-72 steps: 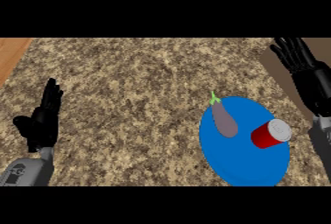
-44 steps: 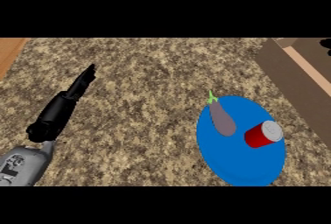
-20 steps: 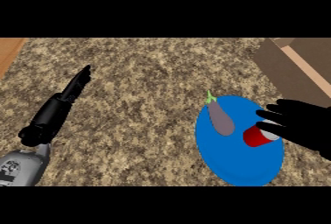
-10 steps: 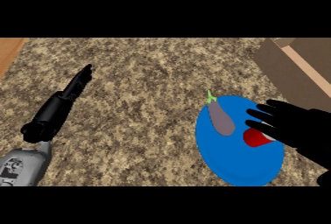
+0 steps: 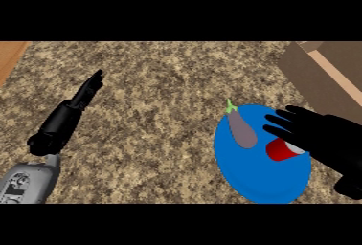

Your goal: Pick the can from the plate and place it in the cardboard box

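1. We find a granite-patterned counter point(image 5: 163, 95) filling the head view, with a strip of wood surface point(image 5: 10, 55) at the upper left corner.
2. A blue plate point(image 5: 258, 182) lies on the counter at the right of the view.
3. On the plate we see a red can point(image 5: 281, 150), standing upright toward the plate's right half. Only its left part shows; the rest is covered by the right hand.
4. Just left of the can, also on the plate, lies a purple eggplant point(image 5: 243, 130) with a green stem pointing toward the plate's upper rim. We see a narrow gap between eggplant and can.
5. The right hand point(image 5: 329, 141) comes in from the lower right edge and sits directly over the can. Its fingers point(image 5: 281, 125) are spread and reach left across the plate's upper right part, just above the can's visible end.
6. The right hand's fingers have not closed around the can; they are still spread open, and the can is not yet grasped.
7. The cardboard box point(image 5: 322, 76) stands at the upper right corner, near the right hand and beyond the plate's rim. Its pale inner edge is visible.
8. The left hand point(image 5: 74, 107) shows at the left of the view, fingers straight and together, holding nothing, well apart from the plate.
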Motion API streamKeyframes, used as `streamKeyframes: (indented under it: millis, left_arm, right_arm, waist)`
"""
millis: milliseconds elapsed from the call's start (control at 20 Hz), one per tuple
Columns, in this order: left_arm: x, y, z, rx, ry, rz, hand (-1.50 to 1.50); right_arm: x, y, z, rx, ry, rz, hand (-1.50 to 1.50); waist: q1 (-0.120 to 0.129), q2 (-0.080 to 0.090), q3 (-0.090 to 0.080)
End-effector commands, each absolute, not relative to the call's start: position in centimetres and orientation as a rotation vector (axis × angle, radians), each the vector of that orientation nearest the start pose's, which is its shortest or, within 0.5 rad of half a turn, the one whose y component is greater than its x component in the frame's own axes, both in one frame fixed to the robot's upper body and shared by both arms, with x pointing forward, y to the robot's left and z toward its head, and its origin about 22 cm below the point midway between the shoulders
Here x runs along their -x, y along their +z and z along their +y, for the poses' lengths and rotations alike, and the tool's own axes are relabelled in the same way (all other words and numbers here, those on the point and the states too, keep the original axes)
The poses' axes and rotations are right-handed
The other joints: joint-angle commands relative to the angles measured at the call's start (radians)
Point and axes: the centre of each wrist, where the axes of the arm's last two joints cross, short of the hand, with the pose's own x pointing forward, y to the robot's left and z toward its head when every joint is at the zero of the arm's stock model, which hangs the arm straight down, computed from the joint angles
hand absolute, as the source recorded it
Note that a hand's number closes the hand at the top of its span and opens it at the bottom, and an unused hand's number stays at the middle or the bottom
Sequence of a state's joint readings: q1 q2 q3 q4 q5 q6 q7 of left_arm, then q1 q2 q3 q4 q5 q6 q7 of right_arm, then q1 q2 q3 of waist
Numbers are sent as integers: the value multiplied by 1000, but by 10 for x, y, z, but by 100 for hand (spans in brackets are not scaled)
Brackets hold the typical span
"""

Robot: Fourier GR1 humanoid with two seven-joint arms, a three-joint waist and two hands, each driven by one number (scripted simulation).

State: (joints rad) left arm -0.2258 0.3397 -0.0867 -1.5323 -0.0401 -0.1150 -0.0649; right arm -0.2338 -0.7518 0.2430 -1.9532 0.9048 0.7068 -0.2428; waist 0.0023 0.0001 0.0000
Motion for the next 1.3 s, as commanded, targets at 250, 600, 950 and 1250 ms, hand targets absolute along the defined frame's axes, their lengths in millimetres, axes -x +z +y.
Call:
streamKeyframes:
  millis: [250,600,950,1250]
  left_arm:
    - [-294,62,270,-99,-540,-1759,0]
    - [-282,65,266,-107,-522,-1728,0]
    - [-286,67,284,-108,-515,-1763,0]
    - [-304,66,265,-84,-531,-1740,0]
  right_arm:
    - [-265,139,-260,578,2044,-1250,-150]
    - [-278,137,-251,688,2022,-1215,-150]
    - [-277,113,-269,628,2038,-1207,-150]
    - [-294,109,-273,561,2147,-1351,150]
  waist:
    - [-1,0,0]
    - [2,0,0]
    - [-1,-1,0]
    - [0,2,0]
